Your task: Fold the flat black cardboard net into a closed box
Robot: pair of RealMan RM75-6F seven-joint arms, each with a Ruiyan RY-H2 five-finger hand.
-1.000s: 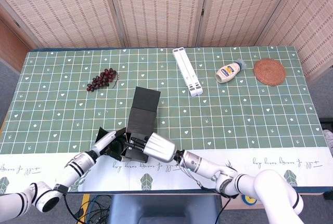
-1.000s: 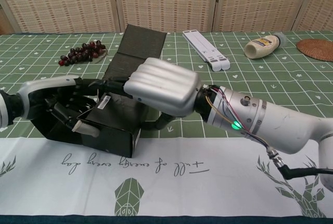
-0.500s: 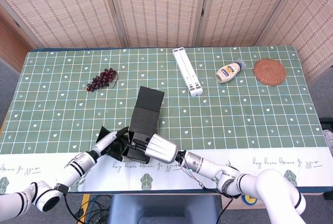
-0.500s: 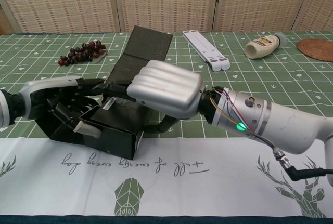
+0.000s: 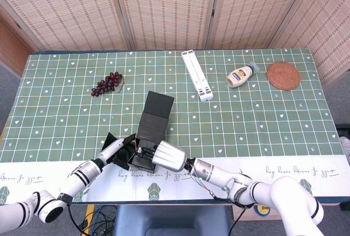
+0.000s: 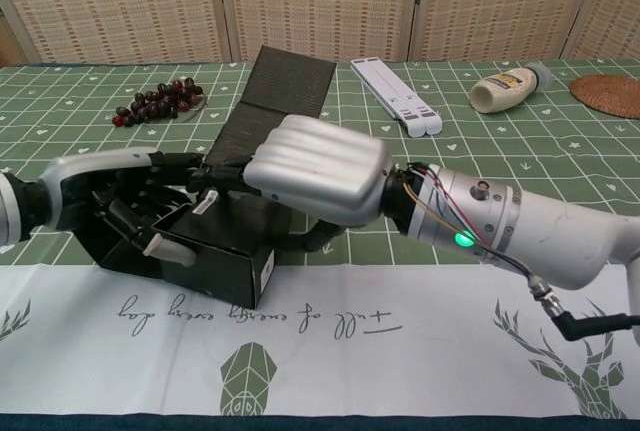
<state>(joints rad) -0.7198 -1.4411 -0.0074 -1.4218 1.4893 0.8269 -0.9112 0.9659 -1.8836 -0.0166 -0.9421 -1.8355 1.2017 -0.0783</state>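
Black cardboard net, partly erected, near the front edge of the table, left of centre; its near portion forms an open-topped tray with raised walls, while a long flat panel extends away toward the far edge. Left robot hand is curled into the tray's left end, fingers closed over the wall and gripping it. Right robot hand lies knuckles-up across the middle of the net with fingers curled down onto the cardboard; whether it pinches a panel or only presses cannot be told. Compared with a second ago, the long panel has swung slightly toward the right and the tray has shifted a little toward the right, so the net is being turned and squared rather than closed. Judged stage: side walls formed, lid panel not yet brought over. Elsewhere on the table: grapes toward the far left, a white folding stand at far centre, a squeeze bottle and a woven coaster near the far right corner
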